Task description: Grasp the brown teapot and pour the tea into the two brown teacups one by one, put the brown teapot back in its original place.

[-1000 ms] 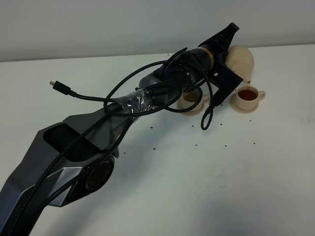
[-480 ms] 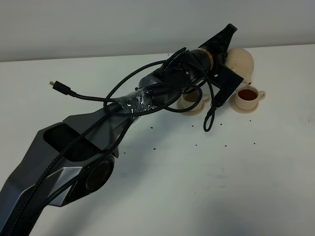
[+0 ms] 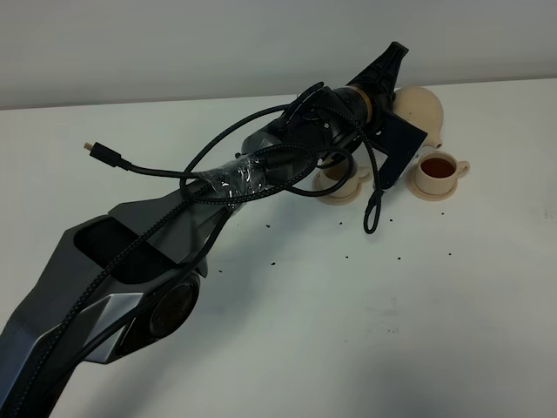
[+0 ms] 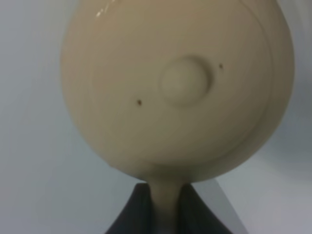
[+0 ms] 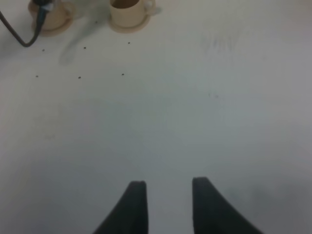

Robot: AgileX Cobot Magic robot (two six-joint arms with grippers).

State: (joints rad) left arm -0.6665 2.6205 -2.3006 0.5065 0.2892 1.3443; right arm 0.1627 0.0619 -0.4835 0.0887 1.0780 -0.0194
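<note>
Above the filled teacup | brown teapot hung tilted, left gripper clamped on its handle | right gripper apart, idle | risk: spout could drip onto table crossing to second teacup

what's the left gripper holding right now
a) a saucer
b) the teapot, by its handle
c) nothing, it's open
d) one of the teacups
b: in the left wrist view the left gripper is shut on the brown teapot, with its thin handle pinched between the two dark fingers.
</note>
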